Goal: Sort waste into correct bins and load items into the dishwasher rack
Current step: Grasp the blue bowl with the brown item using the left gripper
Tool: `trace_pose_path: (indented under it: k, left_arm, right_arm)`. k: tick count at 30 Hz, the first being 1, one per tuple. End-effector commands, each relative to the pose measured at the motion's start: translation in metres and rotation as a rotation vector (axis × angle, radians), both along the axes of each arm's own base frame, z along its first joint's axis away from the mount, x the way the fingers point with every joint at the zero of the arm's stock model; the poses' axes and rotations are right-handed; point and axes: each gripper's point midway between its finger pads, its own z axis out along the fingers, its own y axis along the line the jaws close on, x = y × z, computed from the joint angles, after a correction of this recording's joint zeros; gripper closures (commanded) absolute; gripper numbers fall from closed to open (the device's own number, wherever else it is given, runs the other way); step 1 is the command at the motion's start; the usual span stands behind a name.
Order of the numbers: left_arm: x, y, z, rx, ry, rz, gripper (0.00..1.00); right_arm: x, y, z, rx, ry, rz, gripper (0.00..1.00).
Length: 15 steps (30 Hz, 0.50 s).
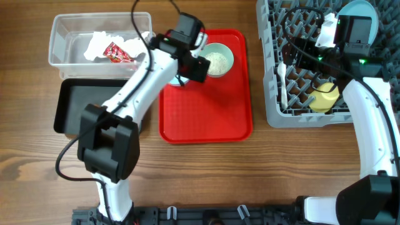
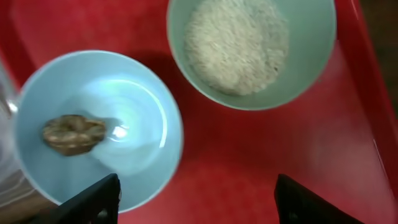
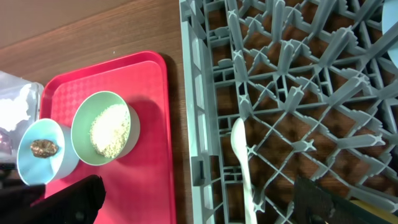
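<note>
My left gripper [image 2: 199,200] is open and empty over the red tray. It hovers by a light-blue bowl [image 2: 124,106] that holds a brown food lump [image 2: 73,134], and a pale green bowl [image 2: 311,68] of white rice [image 2: 236,43] lies beyond. In the overhead view that arm [image 1: 190,61] hides the blue bowl. My right gripper [image 3: 199,202] is open and empty above the left edge of the grey dishwasher rack [image 3: 193,93]. A white spoon [image 3: 244,162] lies in the rack. White tissue [image 1: 97,44] and a red wrapper [image 1: 117,52] lie in the clear tub [image 1: 59,37]. No carrot piece shows.
The black tray [image 1: 87,103] sits below the clear tub. The red tray [image 1: 206,115] is between the bins and the rack [image 1: 294,117]. A yellow cup [image 1: 325,98] and a light-blue plate [image 1: 361,11] are in the rack. Cables run over the rack and the tub.
</note>
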Motion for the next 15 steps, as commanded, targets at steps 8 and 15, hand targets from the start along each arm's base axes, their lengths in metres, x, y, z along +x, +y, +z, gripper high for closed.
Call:
trace_pose_path:
  k: [8,15]
  left_arm:
    - [0.0,-0.007,-0.061,0.017,0.019,-0.031,0.31]
    - [0.004,0.009,-0.087,0.116,0.029,0.001,0.57]
  right_arm:
    - [0.001,0.003,0.002,0.005,-0.009,0.02,0.0]
    - [0.001,0.003,0.002,0.004,-0.008,0.021,0.0]
